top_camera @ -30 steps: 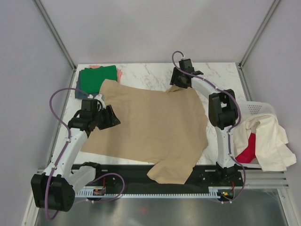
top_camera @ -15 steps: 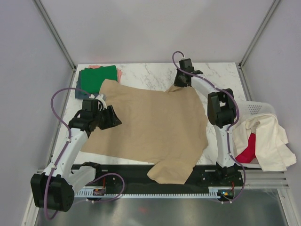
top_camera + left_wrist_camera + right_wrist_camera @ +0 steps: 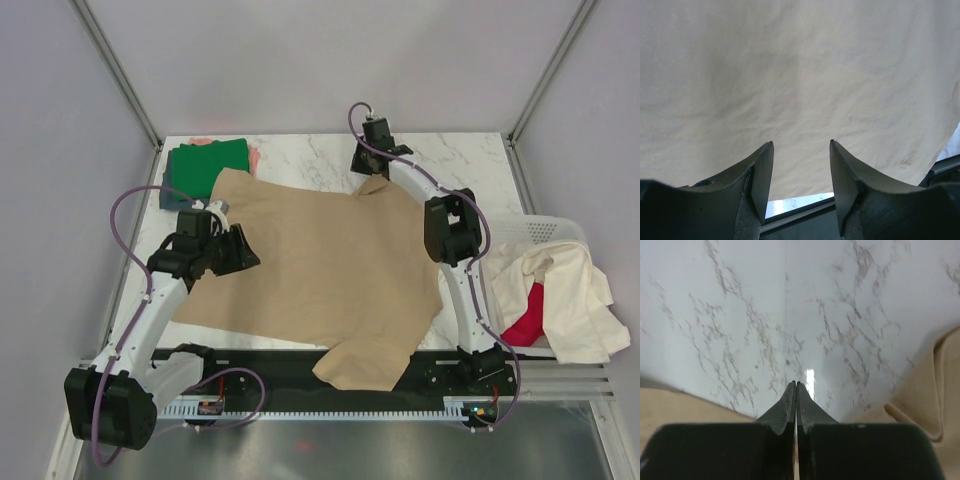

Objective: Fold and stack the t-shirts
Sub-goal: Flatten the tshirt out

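Right jaws shifted left, shut and empty beside tan t-shirt (image 3: 330, 260); left jaws spread.

Tabletop (image 3: 470, 160): white marble pattern with grey veins.
Middle: tan t-shirt (image 3: 320, 270) spread flat, one sleeve hanging over the near edge.
Far left: folded stack, green t-shirt (image 3: 205, 163) on top, touching the tan one.

We find no word, label, brand or number that we can read in any of the views. The tan t-shirt (image 3: 320, 265) is plain cloth, and so is the folded green t-shirt (image 3: 205, 160) just beyond its far left corner. The small coloured parts on the rail (image 3: 340, 411) nearer than its hem are too small for us to make out.
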Motion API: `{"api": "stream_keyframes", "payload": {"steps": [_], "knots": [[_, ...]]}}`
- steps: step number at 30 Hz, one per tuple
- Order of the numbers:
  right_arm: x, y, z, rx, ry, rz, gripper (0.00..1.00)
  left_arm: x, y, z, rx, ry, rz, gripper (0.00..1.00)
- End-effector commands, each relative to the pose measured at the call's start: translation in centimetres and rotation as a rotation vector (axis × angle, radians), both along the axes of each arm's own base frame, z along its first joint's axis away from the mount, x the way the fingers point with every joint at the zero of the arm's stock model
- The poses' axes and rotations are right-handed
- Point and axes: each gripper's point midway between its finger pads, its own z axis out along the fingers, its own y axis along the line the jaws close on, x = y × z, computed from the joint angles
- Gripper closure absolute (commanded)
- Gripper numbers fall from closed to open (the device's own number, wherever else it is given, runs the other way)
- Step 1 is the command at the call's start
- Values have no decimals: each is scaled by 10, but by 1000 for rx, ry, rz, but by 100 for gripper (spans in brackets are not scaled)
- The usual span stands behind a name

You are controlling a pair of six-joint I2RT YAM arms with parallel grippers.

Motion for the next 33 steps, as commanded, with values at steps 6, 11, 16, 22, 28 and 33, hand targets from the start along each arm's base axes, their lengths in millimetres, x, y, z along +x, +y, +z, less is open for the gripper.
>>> {"api": "stream_keyframes", "payload": {"steps": [6,11,16,22,28,33], "knots": [[-34,-41,33,-107,-52,-96,77,5,-5,8,-7,-31,-7,45],[-39,-56,33,-165,-53,-119,34,5,-4,9,-4,-36,-4,45],[-31,-70,34,-192,-52,-154,28,5,-5,9,-5,-36,-7,45],[-8,-69,23,-226,-37,-138,28,4,-6,9,-8,-36,-14,45],[-6,-65,1,-232,-1,-114,31,4,-6,8,-8,-31,-15,45],[-12,-61,-13,-218,18,-92,37,3,-7,8,-8,-30,-17,45]]}}
